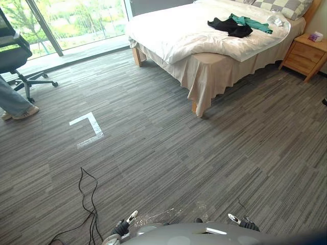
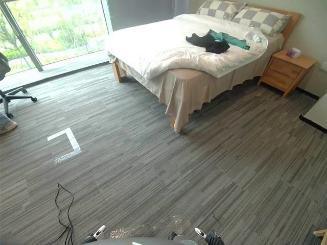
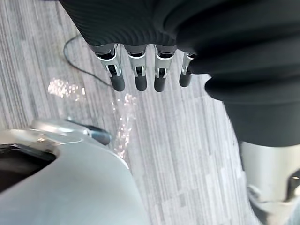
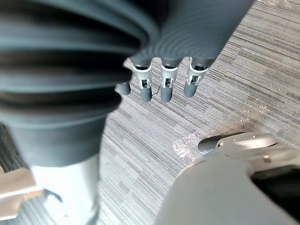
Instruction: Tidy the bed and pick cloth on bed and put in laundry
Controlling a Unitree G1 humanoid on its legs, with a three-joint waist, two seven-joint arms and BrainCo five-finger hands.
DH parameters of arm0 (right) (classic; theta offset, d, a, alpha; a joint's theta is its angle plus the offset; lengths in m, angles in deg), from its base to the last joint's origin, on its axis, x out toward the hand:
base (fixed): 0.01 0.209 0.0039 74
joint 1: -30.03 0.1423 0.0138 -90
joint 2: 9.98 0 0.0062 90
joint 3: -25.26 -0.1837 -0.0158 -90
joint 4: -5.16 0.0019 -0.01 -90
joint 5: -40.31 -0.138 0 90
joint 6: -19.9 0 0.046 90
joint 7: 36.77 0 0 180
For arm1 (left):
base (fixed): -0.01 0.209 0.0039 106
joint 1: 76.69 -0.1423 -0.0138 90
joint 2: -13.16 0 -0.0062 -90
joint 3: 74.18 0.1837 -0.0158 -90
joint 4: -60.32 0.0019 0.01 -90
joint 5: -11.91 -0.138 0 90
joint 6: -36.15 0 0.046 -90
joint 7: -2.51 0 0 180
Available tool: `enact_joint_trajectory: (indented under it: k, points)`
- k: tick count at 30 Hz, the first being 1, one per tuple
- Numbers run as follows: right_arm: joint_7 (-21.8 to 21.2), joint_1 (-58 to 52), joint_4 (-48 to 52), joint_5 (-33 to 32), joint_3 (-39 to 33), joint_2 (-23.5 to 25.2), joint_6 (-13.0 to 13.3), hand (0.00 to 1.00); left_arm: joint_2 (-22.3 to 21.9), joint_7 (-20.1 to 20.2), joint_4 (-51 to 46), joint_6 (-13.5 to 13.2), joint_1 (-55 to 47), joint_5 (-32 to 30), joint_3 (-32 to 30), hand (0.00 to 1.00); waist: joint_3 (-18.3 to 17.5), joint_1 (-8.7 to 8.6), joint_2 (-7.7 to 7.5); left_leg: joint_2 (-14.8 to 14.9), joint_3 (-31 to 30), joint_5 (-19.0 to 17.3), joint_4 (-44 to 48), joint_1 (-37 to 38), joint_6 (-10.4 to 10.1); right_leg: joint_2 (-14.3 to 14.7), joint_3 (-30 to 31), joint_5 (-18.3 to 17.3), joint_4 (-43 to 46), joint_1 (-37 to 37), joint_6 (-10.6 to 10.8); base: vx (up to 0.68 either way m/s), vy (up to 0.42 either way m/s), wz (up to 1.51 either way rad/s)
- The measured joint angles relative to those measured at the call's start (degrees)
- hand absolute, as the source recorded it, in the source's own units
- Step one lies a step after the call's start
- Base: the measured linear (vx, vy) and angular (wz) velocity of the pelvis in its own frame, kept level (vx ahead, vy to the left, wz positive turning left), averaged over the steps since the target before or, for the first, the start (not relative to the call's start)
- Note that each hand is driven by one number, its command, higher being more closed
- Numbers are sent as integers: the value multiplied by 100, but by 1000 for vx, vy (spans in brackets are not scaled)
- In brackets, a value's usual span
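My left hand (image 3: pixel 137 77) and right hand (image 4: pixel 166 86) hang empty, fingers straight, over the carpet (image 1: pixel 153 153), with the black and green clothes (image 1: pixel 232 26) heaped far ahead on the bed (image 1: pixel 168 30), soft, light things I judge best pinched at a raised fold.

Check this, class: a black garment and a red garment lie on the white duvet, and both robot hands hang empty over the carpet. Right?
One error: the left eye view shows a green garment, not red, beside the black garment on the white duvet. The left robot hand and right robot hand do hang empty over the carpet.
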Motion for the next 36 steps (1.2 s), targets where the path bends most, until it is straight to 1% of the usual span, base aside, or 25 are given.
enact_joint_trajectory:
  k: [2,4,7,9,12,16,17,18,19,21,22,23,24,25,26,27,28,29,30,31,32,33,34,35,36]
  points:
    - [0,9,-36,1,-7,0,9,0,-25,15,37,2,54,-67,-56,0,-1,-2,0,0,7,27,-142,132,14,7,-43,31,-129,158,-24,108,21,1]
    - [0,13,-40,1,-8,5,12,0,-23,38,37,1,112,-192,-59,0,2,-3,-6,-1,-10,83,-182,142,59,7,-102,65,-155,166,-64,123,15,6]
    - [0,24,-103,2,-14,14,9,0,-6,65,35,11,158,-454,-65,0,23,-2,-10,-5,-7,85,-238,218,60,16,-128,67,-234,216,-63,95,6,0]
    - [-2,50,-152,3,-16,17,6,0,0,66,34,13,191,-628,-66,0,53,-3,-18,-5,7,72,-269,293,39,20,-125,64,-251,274,-57,44,-1,-5]
    - [-4,124,-159,3,-16,23,-7,0,25,98,34,126,219,-664,-65,0,71,-4,-37,-6,114,36,-264,335,-16,17,-84,47,-249,297,-32,-1,-6,-11]
    - [-7,138,-156,-1,-20,32,-13,0,45,146,33,145,251,-792,-65,0,115,-19,-51,-7,153,26,-230,331,-23,17,28,-11,-82,193,18,-40,-14,-14]
    - [-7,138,-154,-3,-27,32,-16,0,51,151,31,171,271,-845,-64,0,131,-29,-55,-5,166,12,-210,325,-34,10,44,-91,98,109,16,-66,-23,-9]
    - [-1,172,-142,-21,-46,36,-18,0,73,173,33,235,345,-884,-60,0,248,-38,-66,-7,225,-55,-135,341,10,-22,56,-337,601,-108,44,-79,-17,-10]
    - [5,198,-141,-59,-56,42,-22,0,83,179,33,237,370,-884,-59,0,310,-42,-84,-17,266,-99,-120,367,-5,-48,60,-450,834,-206,87,-108,-7,-15]
    - [22,236,-40,-132,-82,69,-67,0,136,194,29,234,435,-881,-30,0,525,-46,-126,-77,394,-210,-26,406,88,-208,13,-855,1858,-623,439,-164,0,-26]
    - [27,236,-26,-157,-92,79,-69,0,152,198,29,233,439,-880,-9,0,566,-46,-93,-80,451,-255,3,405,147,-239,-2,-902,2112,-745,460,-144,-1,-32]
    - [56,244,-25,-233,-152,95,-67,0,196,226,36,234,479,-883,18,0,635,-81,-138,-73,517,-310,108,423,189,-320,-146,-940,2657,-971,404,-51,-3,-32]
    - [121,244,-32,-305,-219,133,-66,0,229,279,38,228,470,-883,16,0,692,-118,-183,-49,600,-371,182,488,177,-468,-356,-1002,3110,-1155,298,-51,-3,-31]
    - [138,247,-42,-362,-246,147,-68,0,233,294,42,225,468,-884,16,0,734,-130,-174,-13,624,-414,226,533,167,-537,-457,-1023,3223,-1183,264,5,-11,-26]
    - [146,248,-49,-447,-273,148,-67,0,233,319,51,227,467,-893,16,0,753,-173,-149,76,667,-497,338,549,123,-610,-548,-1031,3261,-1217,249,72,-52,-41]
    - [147,244,-55,-580,-302,145,-72,0,200,347,74,234,489,-898,27,0,803,-207,-59,328,762,-660,503,583,6,-591,-612,-1029,3079,-1314,251,113,-76,-44]
    - [148,248,-54,-643,-339,139,-74,0,190,372,112,235,538,-900,48,0,848,-211,-8,445,778,-720,571,581,-53,-549,-619,-1024,2956,-1371,252,166,-130,-48]
    - [153,255,-49,-712,-418,137,-76,0,193,404,202,241,641,-908,109,0,925,-235,66,642,823,-787,655,570,-145,-495,-626,-962,2696,-1477,270,193,-158,-43]
    - [182,255,-31,-771,-448,144,-86,0,190,447,280,244,762,-1006,142,0,1060,-273,138,941,914,-892,684,594,-318,-452,-611,-519,1880,-1669,350,211,-176,-46]
    - [196,237,-32,-800,-473,159,-98,0,206,463,282,241,788,-1006,126,0,1129,-288,103,1026,930,-928,682,647,-378,-505,-597,-158,1264,-1768,472,213,-160,-48]
    - [199,227,-32,-798,-527,169,-124,0,237,488,282,236,791,-1004,103,0,1161,-283,46,1041,955,-961,681,710,-434,-599,-597,39,978,-1863,551,350,-270,-47]
    - [198,151,-35,-795,-669,303,-157,0,309,543,305,232,791,-1004,49,0,1242,-275,-71,1067,1092,-1094,711,934,-646,-803,-603,202,712,-1985,591,379,-304,-43]
    - [197,31,-33,-792,-786,389,-183,0,318,551,317,233,776,-1005,-21,0,1305,-281,-133,1115,1219,-1252,758,1161,-798,-955,-634,213,695,-1948,597,503,-446,-34]
    - [192,-150,-35,-786,-829,472,-194,0,304,552,316,229,728,-1006,-76,0,1303,-300,-151,1193,1296,-1414,771,1454,-918,-1076,-777,172,757,-1847,562,488,-454,-33]
    - [157,-308,-2,-847,-1033,443,-184,0,150,549,344,211,679,-1028,-119,0,1331,-318,46,1476,1458,-1543,788,1825,-937,-958,-1111,577,1430,-1939,453,493,-452,-29]
